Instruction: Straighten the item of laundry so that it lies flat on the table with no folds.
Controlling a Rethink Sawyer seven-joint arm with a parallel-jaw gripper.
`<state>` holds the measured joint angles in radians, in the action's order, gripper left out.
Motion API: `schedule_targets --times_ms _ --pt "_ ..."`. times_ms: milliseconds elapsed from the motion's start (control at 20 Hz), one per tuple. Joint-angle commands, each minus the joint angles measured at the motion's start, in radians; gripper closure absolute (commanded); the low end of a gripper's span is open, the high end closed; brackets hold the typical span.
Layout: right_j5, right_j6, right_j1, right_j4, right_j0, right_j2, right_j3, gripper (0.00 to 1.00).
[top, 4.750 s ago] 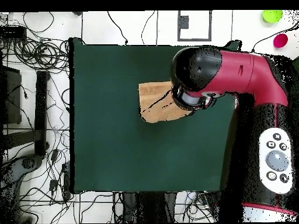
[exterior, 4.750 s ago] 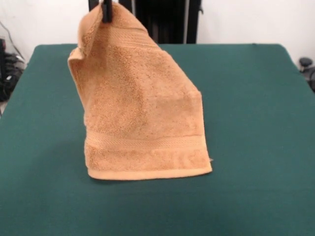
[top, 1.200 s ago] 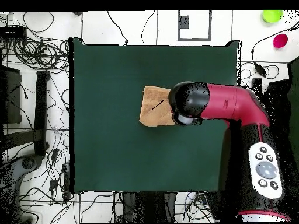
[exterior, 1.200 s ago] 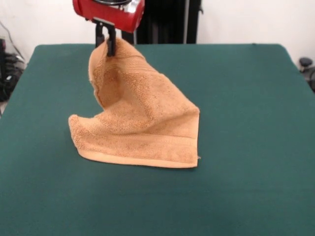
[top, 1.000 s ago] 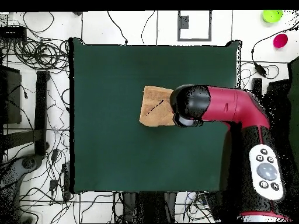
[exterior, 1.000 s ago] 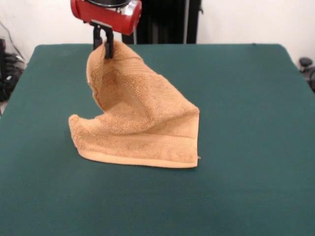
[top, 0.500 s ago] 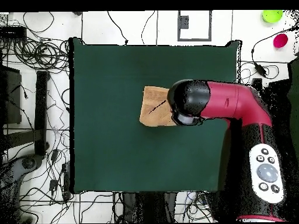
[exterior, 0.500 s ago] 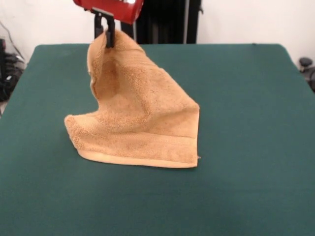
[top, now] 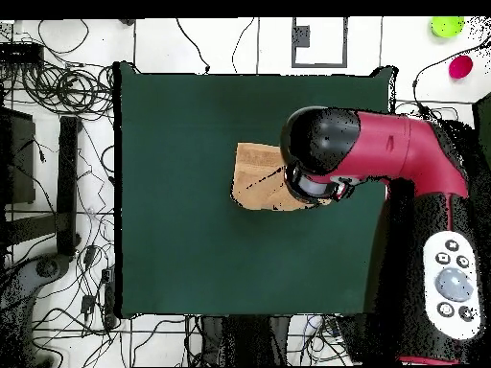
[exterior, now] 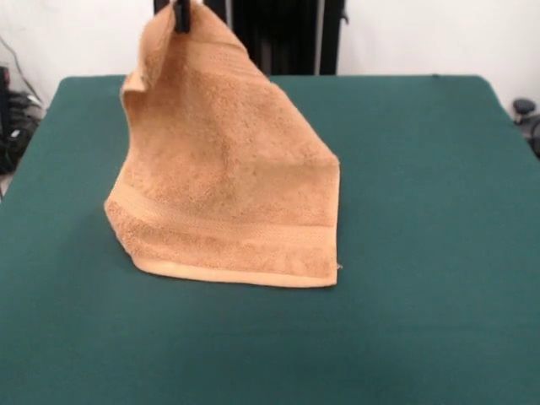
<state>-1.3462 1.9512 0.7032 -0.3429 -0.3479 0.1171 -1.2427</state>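
The tan-orange towel (exterior: pixel 228 169) hangs by one corner from my gripper (exterior: pixel 180 15) at the top of the front view. The gripper is shut on that corner. The towel's lower hem and woven band rest on the dark green table (exterior: pixel 422 211), near the middle. The cloth slopes up from the table to the gripper, with a small fold at its upper left edge. In the overhead view the towel (top: pixel 257 178) shows left of the red and black arm (top: pixel 384 168), which hides the gripper and part of the cloth.
Cables and stands (top: pixel 58 144) lie on the floor beside the table's left edge in the overhead view. Small green (top: pixel 447 26) and pink (top: pixel 460 66) objects lie on the floor at the top right. The black pedestal (exterior: pixel 287 38) stands behind the table.
My gripper has risen with the towel corner, almost out of the top of the front view. The towel is pulled taller and smoother, and its left lower corner has lifted.
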Motion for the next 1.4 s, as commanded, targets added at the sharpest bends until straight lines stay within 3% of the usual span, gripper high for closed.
schedule_targets --times_ms 50,450,950,1400 --pt "-0.167 -0.063 -0.025 0.032 0.033 0.088 0.07 1.0" --pt "-0.252 -0.026 -0.043 0.028 0.059 0.083 0.131 1.0" --pt "-0.254 0.026 0.001 0.061 0.081 0.056 0.072 1.0" --pt "-0.271 0.026 -0.004 0.071 0.09 0.052 0.091 1.0"
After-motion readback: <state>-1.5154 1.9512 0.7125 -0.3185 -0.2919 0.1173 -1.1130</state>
